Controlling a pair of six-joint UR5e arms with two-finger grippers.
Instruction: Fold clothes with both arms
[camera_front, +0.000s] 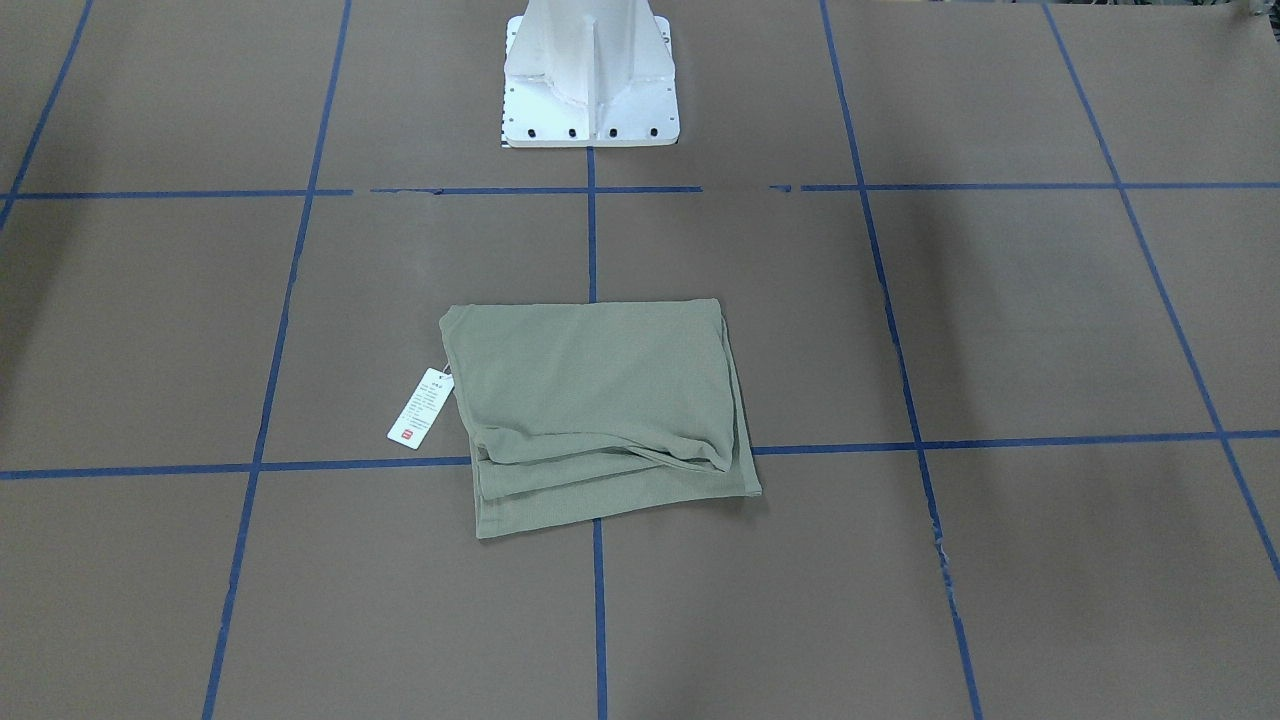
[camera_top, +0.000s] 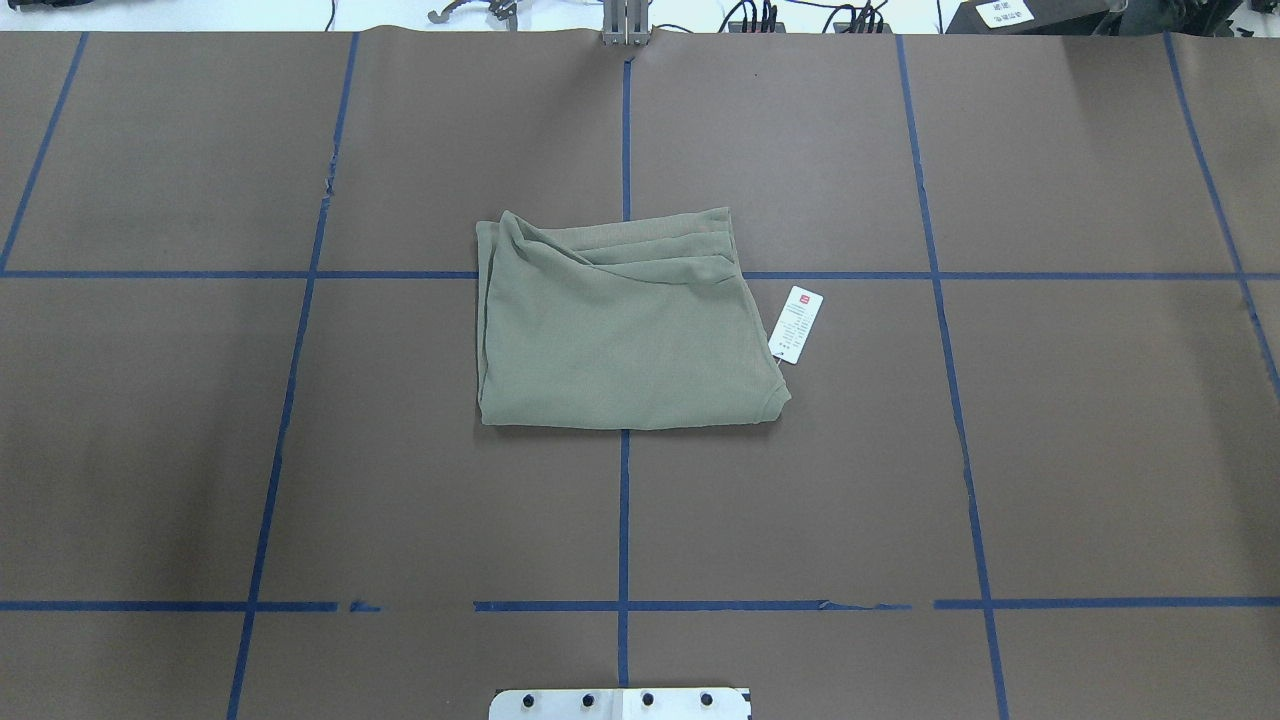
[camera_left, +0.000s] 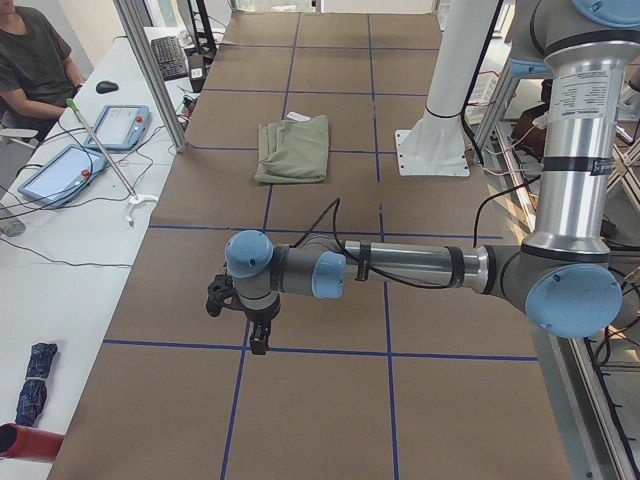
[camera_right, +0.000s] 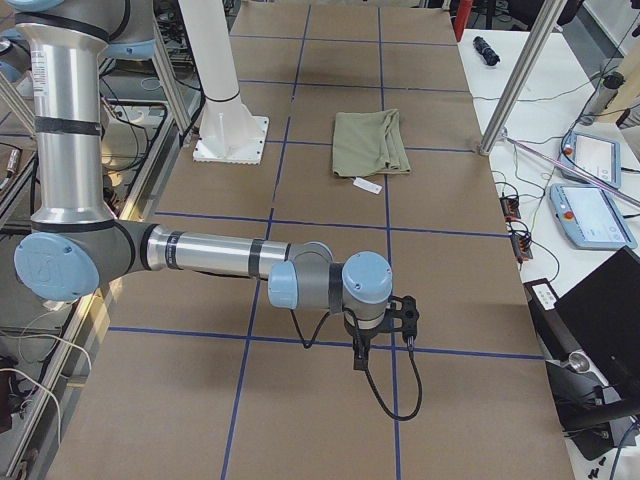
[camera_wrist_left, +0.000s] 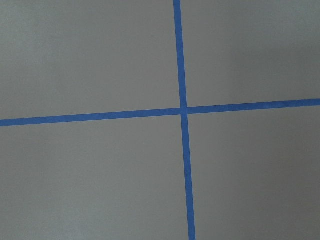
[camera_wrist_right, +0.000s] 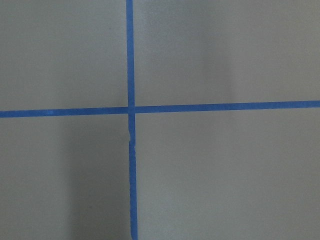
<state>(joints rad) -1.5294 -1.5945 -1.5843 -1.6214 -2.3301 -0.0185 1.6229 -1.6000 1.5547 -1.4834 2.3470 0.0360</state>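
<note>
Sage-green, the folded shirt lies flat near the middle of the brown table, slightly nearer the far edge than the robot's edge. Its layered hems face the far edge. Its white hang tag rests on the table just beside the shirt's right-hand side. The left gripper hangs over the table's left end and the right gripper over the right end, both well apart from the shirt. I cannot tell whether either is open or closed.
</note>
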